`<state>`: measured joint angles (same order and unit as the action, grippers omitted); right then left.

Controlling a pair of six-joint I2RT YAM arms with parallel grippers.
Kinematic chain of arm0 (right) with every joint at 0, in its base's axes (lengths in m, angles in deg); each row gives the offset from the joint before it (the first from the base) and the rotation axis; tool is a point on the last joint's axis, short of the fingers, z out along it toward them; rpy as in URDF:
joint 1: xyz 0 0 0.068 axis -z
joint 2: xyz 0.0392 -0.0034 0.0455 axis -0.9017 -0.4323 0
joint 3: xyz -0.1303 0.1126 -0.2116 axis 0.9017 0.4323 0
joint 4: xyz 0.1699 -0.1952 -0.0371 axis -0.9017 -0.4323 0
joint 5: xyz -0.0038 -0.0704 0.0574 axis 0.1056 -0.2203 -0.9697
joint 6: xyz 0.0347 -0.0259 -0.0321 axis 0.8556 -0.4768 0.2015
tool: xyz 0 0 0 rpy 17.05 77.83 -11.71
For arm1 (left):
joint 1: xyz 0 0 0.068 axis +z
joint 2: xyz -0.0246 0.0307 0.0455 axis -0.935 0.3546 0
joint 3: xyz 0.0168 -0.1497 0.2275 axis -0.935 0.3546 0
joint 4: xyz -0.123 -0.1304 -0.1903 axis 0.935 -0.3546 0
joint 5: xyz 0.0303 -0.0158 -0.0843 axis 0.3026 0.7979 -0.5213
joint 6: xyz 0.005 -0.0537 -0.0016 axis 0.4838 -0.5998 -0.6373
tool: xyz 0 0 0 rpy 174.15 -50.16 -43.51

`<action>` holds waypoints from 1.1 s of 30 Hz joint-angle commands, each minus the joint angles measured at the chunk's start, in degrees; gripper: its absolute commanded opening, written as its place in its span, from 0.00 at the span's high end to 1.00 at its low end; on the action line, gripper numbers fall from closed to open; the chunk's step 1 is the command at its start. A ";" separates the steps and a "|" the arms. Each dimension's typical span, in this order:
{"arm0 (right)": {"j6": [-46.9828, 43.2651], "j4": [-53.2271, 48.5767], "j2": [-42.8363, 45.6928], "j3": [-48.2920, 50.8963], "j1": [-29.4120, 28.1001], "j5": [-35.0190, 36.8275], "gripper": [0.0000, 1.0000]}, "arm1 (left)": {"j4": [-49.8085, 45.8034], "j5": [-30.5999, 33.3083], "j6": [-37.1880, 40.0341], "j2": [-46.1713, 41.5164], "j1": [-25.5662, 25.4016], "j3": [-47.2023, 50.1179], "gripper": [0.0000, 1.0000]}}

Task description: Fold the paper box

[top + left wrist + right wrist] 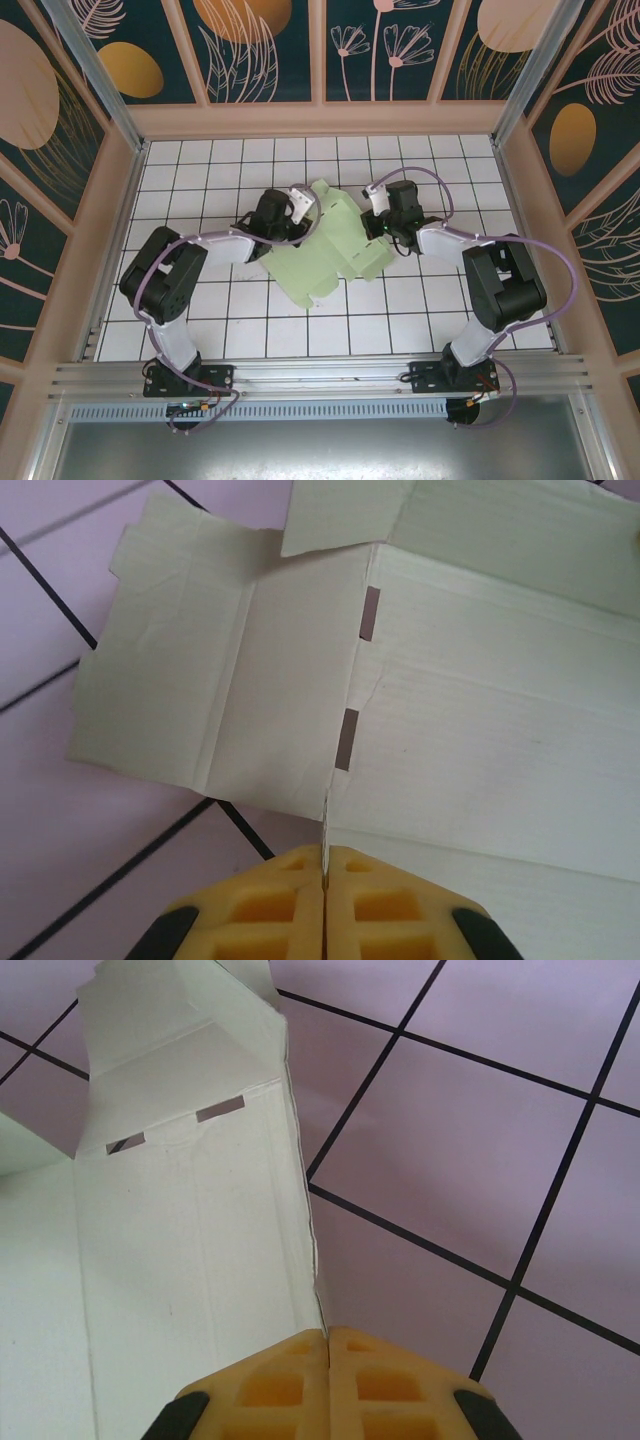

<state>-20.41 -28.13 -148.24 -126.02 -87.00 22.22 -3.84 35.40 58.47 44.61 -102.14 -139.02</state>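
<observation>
The paper box (325, 250) is a pale mint-green die-cut sheet lying partly unfolded in the middle of the tiled table, with flaps raised toward the back. My left gripper (300, 210) is at its left back side. In the left wrist view its yellow fingers (270, 900) are shut on a thin upright edge of the card (480, 710), beside two small slots. My right gripper (380, 215) is at the sheet's right back side. Its yellow fingers (390, 1380) are shut on the card's raised right edge (180, 1250).
The white tiled table (200, 330) is fenced by a wooden frame (320, 120) at the back and on both sides. A metal rail (320, 375) with both arm bases runs along the near edge. Bare tiles (480, 1140) lie right of the sheet.
</observation>
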 commanded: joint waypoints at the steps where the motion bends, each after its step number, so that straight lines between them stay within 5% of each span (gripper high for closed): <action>1: 1.57 1.16 -1.00 -2.19 -0.21 0.78 1.00 | 5.17 12.93 7.32 0.03 -4.27 0.44 0.93; 14: 2.54 2.38 -2.77 -2.39 0.04 0.03 1.00 | 4.69 32.04 19.91 11.55 -15.43 -4.30 0.90; 19: 2.54 2.34 -2.82 -2.46 0.08 0.25 1.00 | 3.30 33.76 20.43 13.36 -16.13 -5.60 0.90; 26: 2.45 2.14 -2.62 -2.52 0.15 0.33 1.00 | -0.94 22.83 11.49 9.95 -13.79 -6.83 0.88; 33: 1.89 1.98 -2.47 -2.44 0.12 1.21 1.00 | 0.67 8.11 1.86 5.52 -9.93 -6.18 0.61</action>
<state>-18.90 -27.97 -150.23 -126.63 -86.51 23.88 -3.45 52.72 66.75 53.51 -112.74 -144.49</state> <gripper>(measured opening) 0.052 0.375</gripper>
